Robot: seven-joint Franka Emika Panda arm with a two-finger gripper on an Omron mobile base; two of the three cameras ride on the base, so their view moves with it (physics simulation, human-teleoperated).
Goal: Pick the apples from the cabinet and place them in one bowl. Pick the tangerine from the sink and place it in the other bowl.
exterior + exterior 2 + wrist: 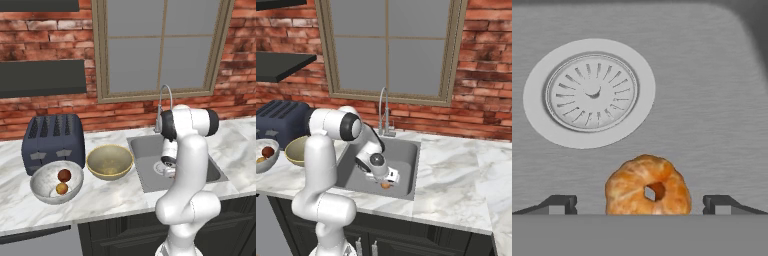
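Our arm [187, 165], glossy white rounded links, we count 2 dark grey-black joint caps at the shoulder bend, a bulging white base segment, a dark wrist disc with a pale ring, our gripper [640, 202], 2 small dark angular fingertips [562, 202]

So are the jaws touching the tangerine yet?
Apart. In the hand view the tangerine sits on the sink floor between the open gripper's tips, with bare metal showing on both sides.
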